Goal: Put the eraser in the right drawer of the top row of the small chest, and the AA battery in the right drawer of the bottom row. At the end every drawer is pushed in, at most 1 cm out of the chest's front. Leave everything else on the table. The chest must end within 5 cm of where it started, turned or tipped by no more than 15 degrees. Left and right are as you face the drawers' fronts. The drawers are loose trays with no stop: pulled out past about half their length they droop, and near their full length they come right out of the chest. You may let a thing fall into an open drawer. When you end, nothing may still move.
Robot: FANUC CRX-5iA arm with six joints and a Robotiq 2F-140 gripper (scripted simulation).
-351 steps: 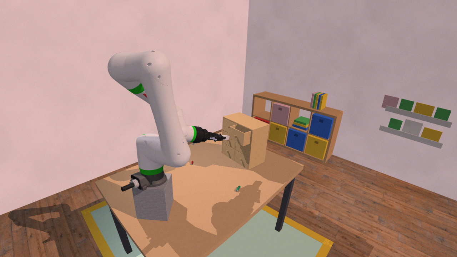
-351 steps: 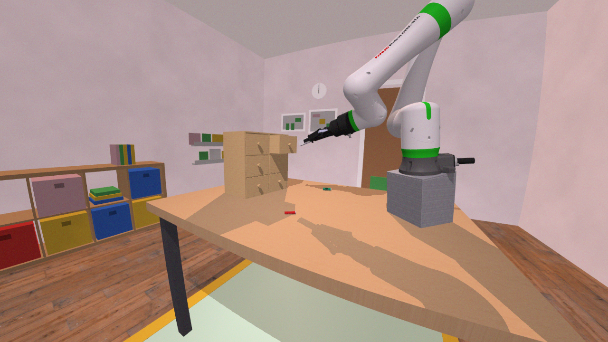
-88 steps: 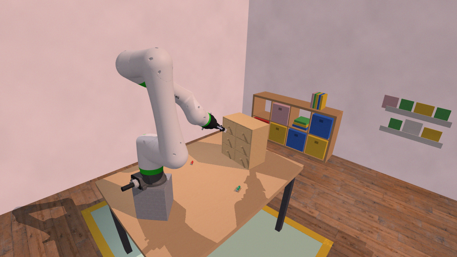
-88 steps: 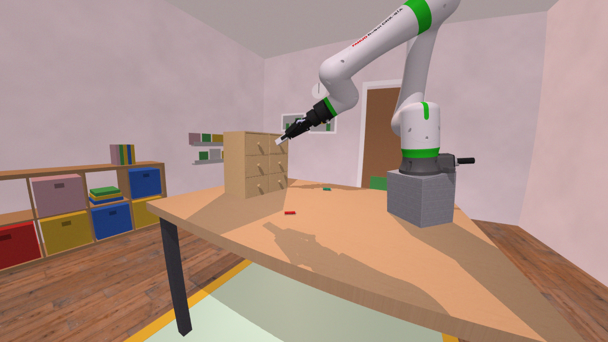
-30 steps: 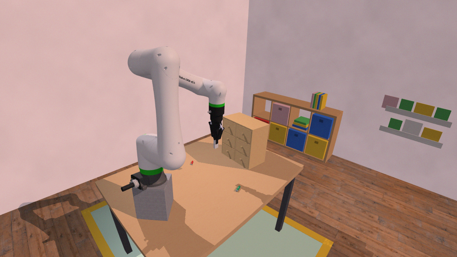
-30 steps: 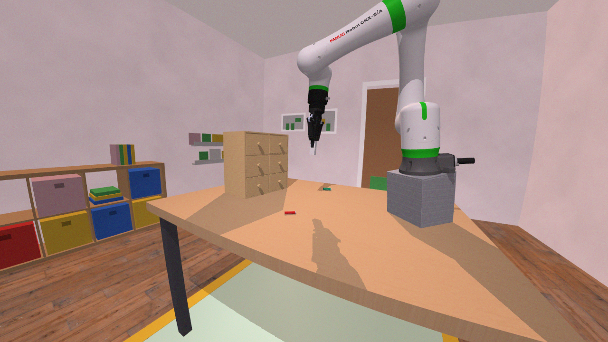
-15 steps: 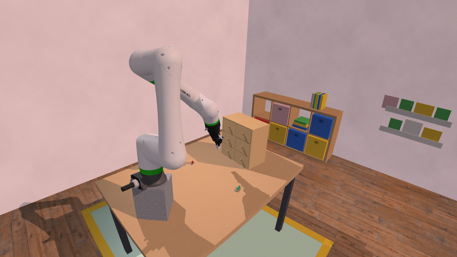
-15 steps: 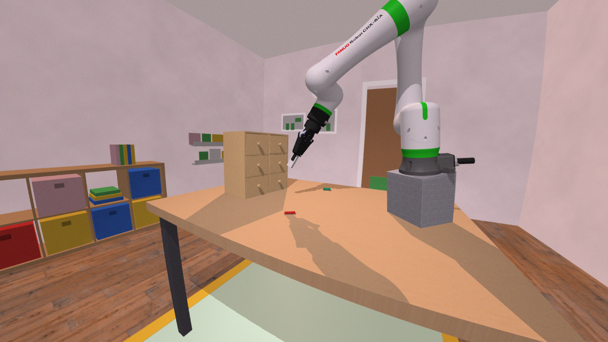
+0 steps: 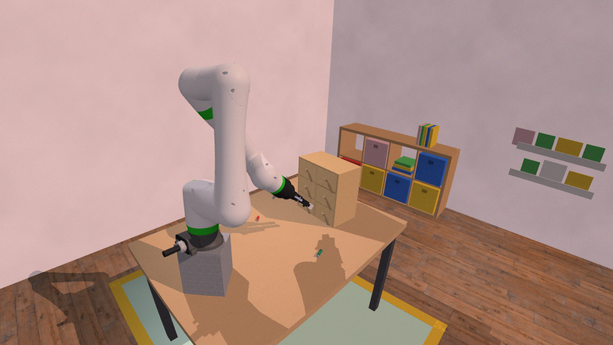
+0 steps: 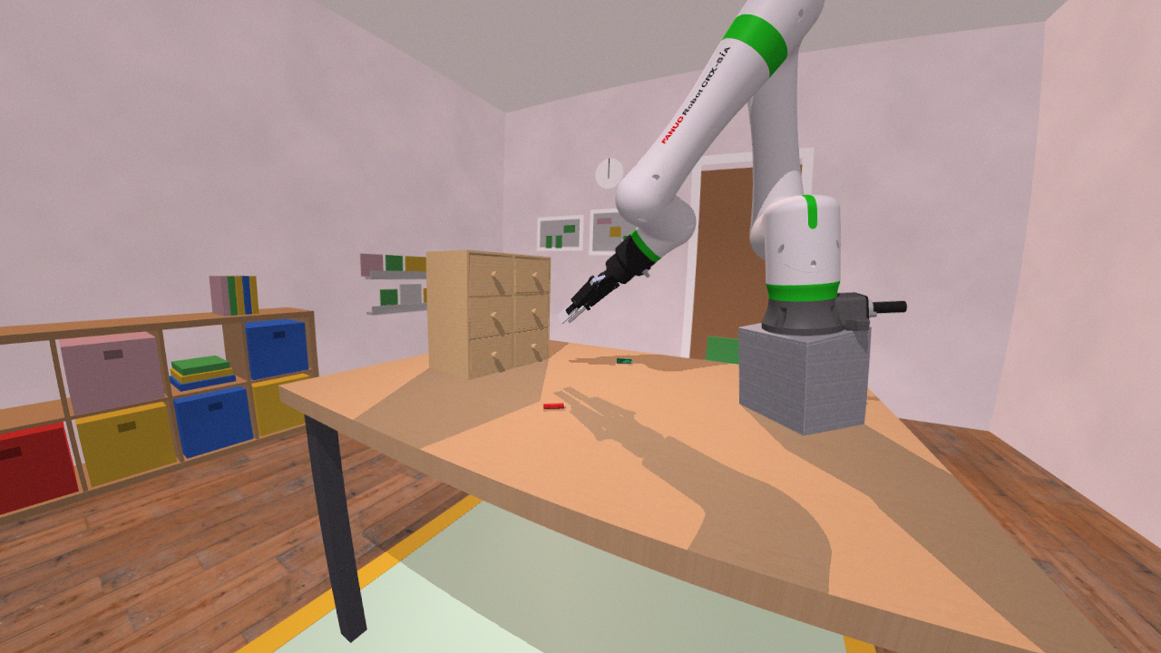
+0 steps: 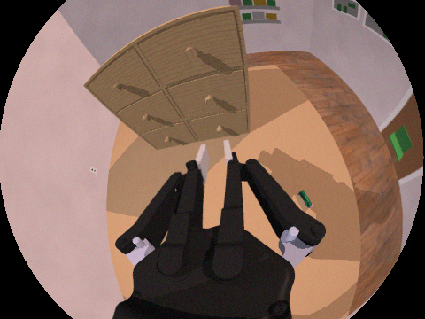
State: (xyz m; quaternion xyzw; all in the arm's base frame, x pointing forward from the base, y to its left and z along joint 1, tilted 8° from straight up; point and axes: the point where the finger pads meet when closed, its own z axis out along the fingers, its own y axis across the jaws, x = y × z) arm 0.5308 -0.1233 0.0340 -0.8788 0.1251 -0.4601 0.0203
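Note:
The small wooden chest stands at the far side of the table, with two columns of drawers in three rows, all pushed in. It also shows in the exterior view and the wrist view. My gripper hangs tilted, a short way in front of the lower drawer fronts, apart from them. Its fingers stand slightly apart with nothing between them. A small red object lies on the table near the arm's base. A small green object lies toward the table's other side. I cannot tell which is the eraser.
The arm's grey pedestal stands near the middle of one end of the table. A shelf unit with coloured bins stands on the floor behind the chest. The table edge runs close behind the chest.

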